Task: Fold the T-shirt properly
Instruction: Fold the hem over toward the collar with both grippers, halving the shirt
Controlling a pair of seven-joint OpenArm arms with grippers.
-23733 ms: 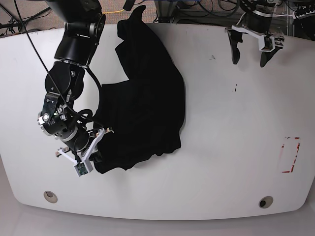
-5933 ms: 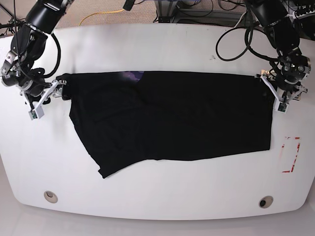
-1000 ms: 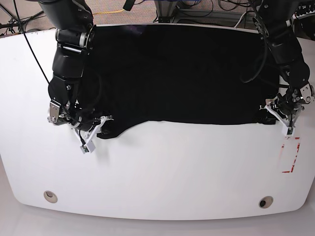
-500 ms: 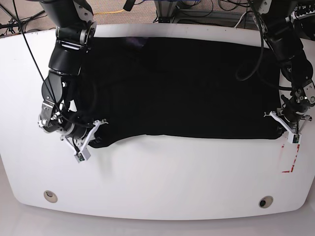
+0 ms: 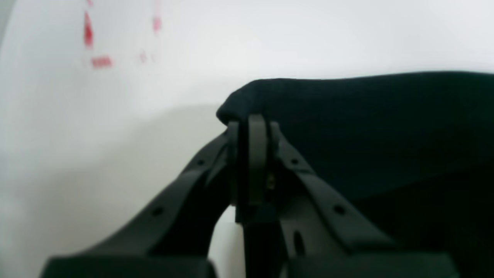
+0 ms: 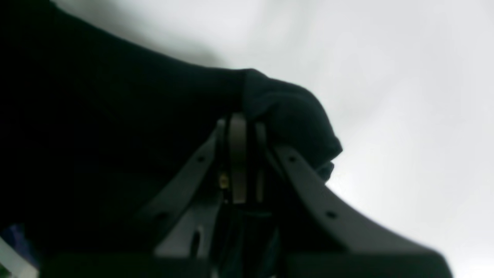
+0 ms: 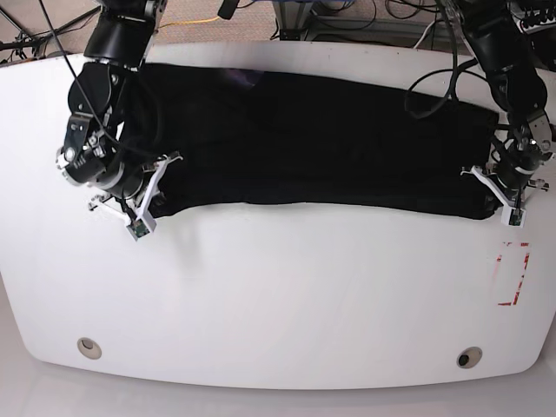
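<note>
Since half a second ago your near edge of the shirt has travelled away from you, so the cloth now lies as a narrower doubled band across the far half of the table, stretched left to right. Your left fingers are pressed together on the corner of the fold, just beside the red marks; your right fingers are likewise clamped on a bunched corner at the other end. Holding both ends at once keeps the fold line taut and straight while you lay it. My read is the lengthwise fold is nearly set, and both corners need releasing flat next.
</note>
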